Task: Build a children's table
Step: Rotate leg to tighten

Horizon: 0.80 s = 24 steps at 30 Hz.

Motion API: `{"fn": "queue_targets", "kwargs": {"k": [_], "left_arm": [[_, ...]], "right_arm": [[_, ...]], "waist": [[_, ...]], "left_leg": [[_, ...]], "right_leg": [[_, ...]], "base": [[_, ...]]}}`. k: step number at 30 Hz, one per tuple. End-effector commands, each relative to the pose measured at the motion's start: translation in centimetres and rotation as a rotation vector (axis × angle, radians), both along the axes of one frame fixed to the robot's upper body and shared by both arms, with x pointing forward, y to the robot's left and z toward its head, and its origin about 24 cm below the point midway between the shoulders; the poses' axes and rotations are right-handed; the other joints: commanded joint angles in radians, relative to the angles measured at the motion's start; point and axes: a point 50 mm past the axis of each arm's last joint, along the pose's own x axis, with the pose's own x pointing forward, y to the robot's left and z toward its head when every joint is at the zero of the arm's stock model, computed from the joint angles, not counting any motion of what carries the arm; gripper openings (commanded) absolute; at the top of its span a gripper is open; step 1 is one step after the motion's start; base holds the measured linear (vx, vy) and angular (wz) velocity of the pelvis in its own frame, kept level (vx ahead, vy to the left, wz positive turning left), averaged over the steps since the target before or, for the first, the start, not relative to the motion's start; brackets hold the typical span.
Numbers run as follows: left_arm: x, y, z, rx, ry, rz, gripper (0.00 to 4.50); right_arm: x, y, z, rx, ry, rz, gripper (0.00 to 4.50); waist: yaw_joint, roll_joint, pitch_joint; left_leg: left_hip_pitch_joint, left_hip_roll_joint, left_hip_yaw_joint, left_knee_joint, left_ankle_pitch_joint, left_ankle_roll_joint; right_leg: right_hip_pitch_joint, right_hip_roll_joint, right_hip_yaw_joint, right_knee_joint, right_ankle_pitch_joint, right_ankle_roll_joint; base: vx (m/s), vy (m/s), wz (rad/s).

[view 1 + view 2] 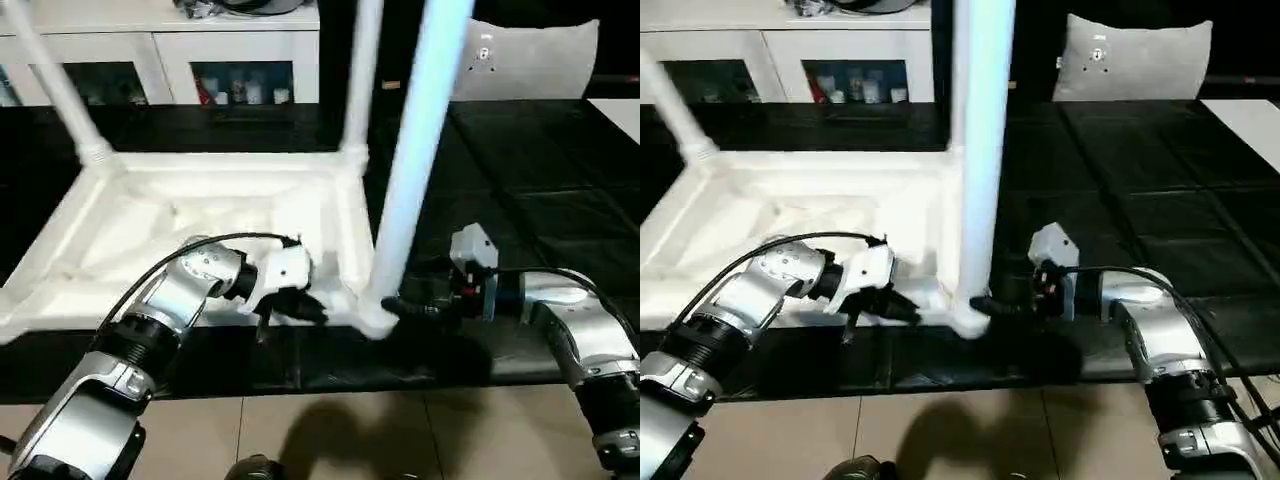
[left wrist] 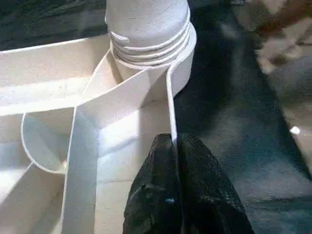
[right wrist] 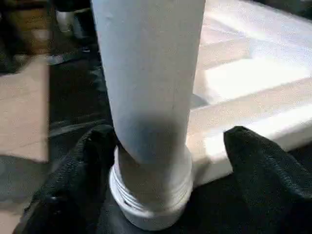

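Legs (image 1: 415, 160) look light, stiff and smooth, so low by the socket is the best hold, where the right gripper (image 3: 161, 161) sits open around one, while the left gripper (image 2: 176, 146) pinches the upside-down table's rim (image 2: 169, 97) on the black worktop (image 1: 540, 200)

Left gripper (image 2: 176, 146) pinched closed; right gripper (image 3: 161, 161) spread (fingers apart)

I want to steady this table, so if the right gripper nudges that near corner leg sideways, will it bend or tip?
The leg looks like rigid plastic, so it would probably lean, not bend. Its threads still show above the socket, so it may wobble. The left gripper pinching the tabletop's rim should limit sliding.
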Motion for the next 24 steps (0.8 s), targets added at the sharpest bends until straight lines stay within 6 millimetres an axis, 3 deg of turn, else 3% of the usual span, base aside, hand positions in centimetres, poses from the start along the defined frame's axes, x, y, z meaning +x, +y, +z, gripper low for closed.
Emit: {"fn": "queue_targets", "kwargs": {"k": [1,2,3,8,10,15,24], "left_arm": [[-0.5,-1.0,1.0,0.014,-0.021,-0.141,0.0],[-0.6,-1.1,1.1,0.016,-0.015,-0.162,0.0],[-0.6,-1.1,1.1,0.017,-0.013,-0.173,0.0],[-0.7,-1.4,1.3,0.011,-0.006,-0.209,0.0],[-0.8,-1.4,1.3,0.009,-0.003,-0.215,0.0],[-0.8,-1.3,1.3,0.009,0.008,-0.222,0.0],[0.1,-1.4,1.3,-0.059,0.011,-0.061,0.0]], "right_arm": [[0.0,0.5,0.6,0.008,0.019,0.068,3.48],[-0.1,0.7,0.5,0.008,0.034,0.094,3.43],[-0.2,0.8,0.5,0.008,0.044,0.109,3.43],[-0.6,1.4,0.1,0.002,0.093,0.172,2.94],[-0.7,1.5,0.0,0.007,0.108,0.185,2.69],[-0.9,1.7,0.0,0.014,0.138,0.212,2.27],[-1.3,2.6,0.0,0.113,0.166,0.147,2.03]], "waist": [[-0.003,-0.015,-0.071],[-0.003,-0.025,-0.073],[-0.001,-0.02,-0.072],[0.007,-0.018,-0.072],[0.008,-0.024,-0.071],[0.008,-0.022,-0.072],[0.009,-0.023,-0.072]], "left_leg": [[0.036,0.061,-0.025,-0.073,-0.245,0.046],[0.034,0.062,-0.023,-0.072,-0.232,0.05],[0.033,0.062,-0.024,-0.072,-0.226,0.052],[0.037,0.064,-0.023,-0.072,-0.229,0.045],[0.036,0.063,-0.024,-0.073,-0.232,0.04],[0.036,0.063,-0.024,-0.073,-0.226,0.037],[0.036,0.062,-0.024,-0.072,-0.224,0.037]], "right_leg": [[0.035,-0.058,0.033,-0.069,-0.217,-0.246],[0.038,-0.059,0.034,-0.068,-0.204,-0.249],[0.037,-0.06,0.034,-0.066,-0.205,-0.25],[0.033,-0.06,0.035,-0.067,-0.211,-0.249],[0.035,-0.061,0.034,-0.067,-0.223,-0.246],[0.034,-0.061,0.035,-0.067,-0.223,-0.24],[0.034,-0.062,0.035,-0.068,-0.227,-0.243]], "base": [[0.0,0.0,0.0],[0.0,0.0,0.0],[0.0,0.0,0.0],[0.0,0.0,0.0],[0.0,0.0,0.0],[0.0,0.0,0.0],[0.0,0.0,0.0]]}}
